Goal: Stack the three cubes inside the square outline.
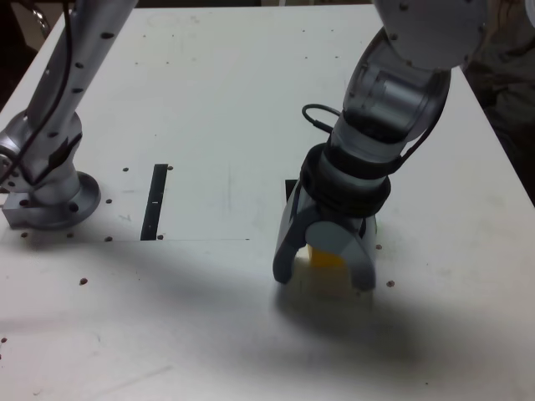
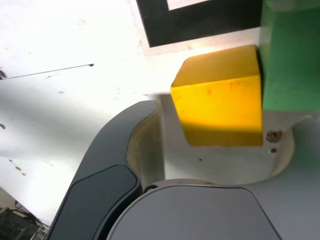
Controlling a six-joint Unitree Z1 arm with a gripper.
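A broad white surface [image 1: 221, 79] fills most of the exterior view, peppered with little dark holes, and a thin seam [image 1: 201, 241] crosses it at mid-height. Past its edge, in the upper right of the frame, the room falls into dark, blurry clutter [image 1: 510, 92]. Over on the left I see a round metal base [image 1: 58, 205] with a jointed limb [image 1: 71, 79] rising out of the frame, and a straight black strip [image 1: 155, 200] lies between that base and the middle.

The arm [image 1: 364, 146] comes down from the upper right, slanting toward the middle, a dark cable [image 1: 322, 119] looping out beside it. Its hand [image 1: 324, 276] points down at the surface, right of centre in the lower half, and throws a soft shadow. It's unclenched, the two fingers spread, with the yellow cube [image 1: 326, 256] showing between them. In the wrist view there's a gap between the finger [image 2: 145, 142] I can make out and that cube.

The green cube [image 2: 292, 60] sits right beside the yellow one, partly cut off by the picture's edge. The black square outline [image 2: 205, 22] shows only in part, the yellow cube just outside its border.
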